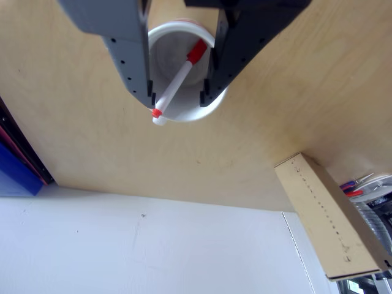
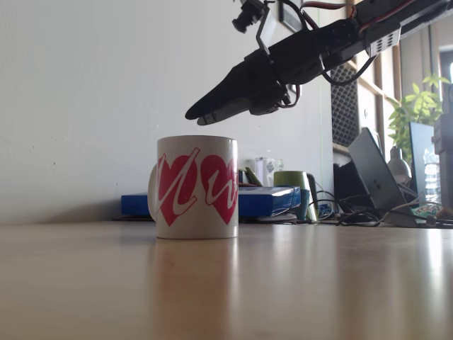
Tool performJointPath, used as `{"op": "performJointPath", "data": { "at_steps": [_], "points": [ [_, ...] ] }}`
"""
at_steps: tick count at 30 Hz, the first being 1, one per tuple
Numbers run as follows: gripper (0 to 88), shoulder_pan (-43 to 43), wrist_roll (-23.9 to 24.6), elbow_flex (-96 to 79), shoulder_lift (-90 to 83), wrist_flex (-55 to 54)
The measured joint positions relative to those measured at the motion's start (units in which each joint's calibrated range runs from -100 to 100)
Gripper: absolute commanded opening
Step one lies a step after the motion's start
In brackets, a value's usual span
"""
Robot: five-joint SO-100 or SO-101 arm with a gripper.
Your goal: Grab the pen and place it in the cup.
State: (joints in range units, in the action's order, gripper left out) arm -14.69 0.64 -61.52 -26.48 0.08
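The fingers [image 1: 177, 67] fill the top of the other view, a grey one at eleven o'clock and a black one at one o'clock, spread apart with nothing between them. Through that gap lies the pen [image 1: 178, 82], released and leaning inside the cup [image 1: 160, 37]: its red-orange cap sits deep toward one o'clock, its white barrel slopes down to seven o'clock, and its small red end rests over the near rim, poking just outside. In the fixed view the fingers [image 2: 205, 112] hang above the cup [image 2: 196, 187], clear of its rim, pointing toward eight o'clock.

Judging by this, the placing is done and the step in hand is the retreat. It would go best as a straight lift, the fingers kept wide, since the grey one appears to hang close to the pen's protruding end and a sideways brush could tip the pen out.

The cup stands upright on the pale wooden table [image 1: 92, 135] with pink hearts on its side; the pen is all it can be seen to hold. Behind it, at three o'clock in the fixed view, lies a blue box [image 2: 263, 201].
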Motion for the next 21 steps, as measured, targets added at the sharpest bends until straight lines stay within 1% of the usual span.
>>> {"op": "performJointPath", "data": {
  "at_steps": [21],
  "points": [
    [19.5,1.03,0.10,-1.15,-0.08,-0.17]
  ]
}}
